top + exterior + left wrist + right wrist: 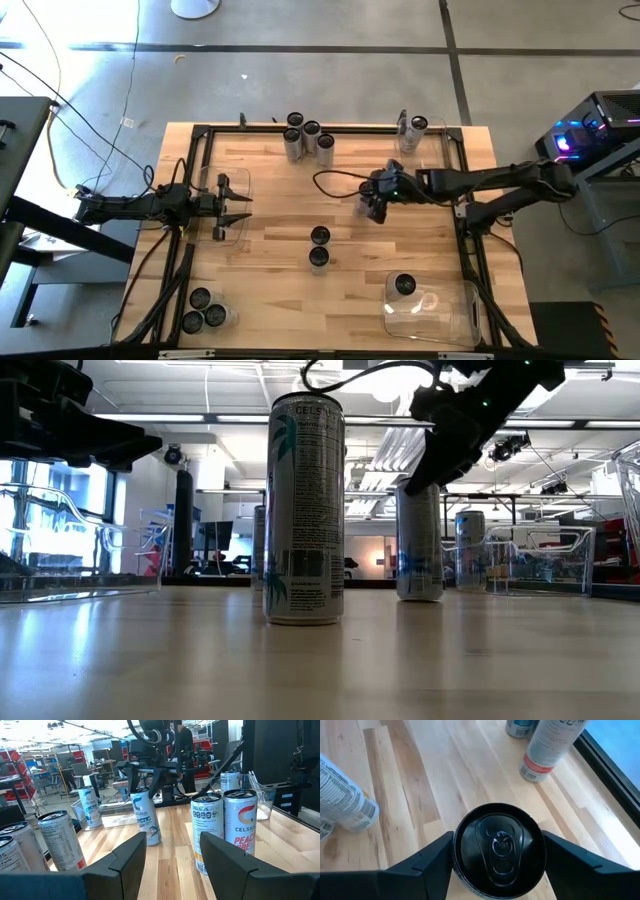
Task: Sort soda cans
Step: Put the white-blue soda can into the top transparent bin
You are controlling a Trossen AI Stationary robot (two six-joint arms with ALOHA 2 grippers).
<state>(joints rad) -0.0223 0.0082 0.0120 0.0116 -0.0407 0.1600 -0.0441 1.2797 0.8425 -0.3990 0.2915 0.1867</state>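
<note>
My right gripper [373, 204] hangs over the table's middle right, slanting down, and is shut on a soda can [499, 848] with a dark round top; the low view shows that can [420, 545] upright. Two more cans [319, 247] stand at the table's centre. Three cans [205, 310] stand at the near left, and several [305, 138] at the far edge. Single cans sit in the near-right clear bin [403, 287] and the far-right one [418, 127]. My left gripper [236, 205] waits open and level at the left, holding nothing. My right gripper pinches the can just below its top rim [455, 856], one finger [427, 862] on each opposite side of the wall. The fingers come slanting down from the table's right side. The can stays upright, its bottom [420, 596] down at the tabletop; whether it rests there I cannot tell.
Clear square bins stand at the left under my left gripper [228, 222], at the near right [455, 315] and at the far right [432, 148]. A black frame [330, 127] edges the table. Bare wood lies between the centre cans and the left bin.
</note>
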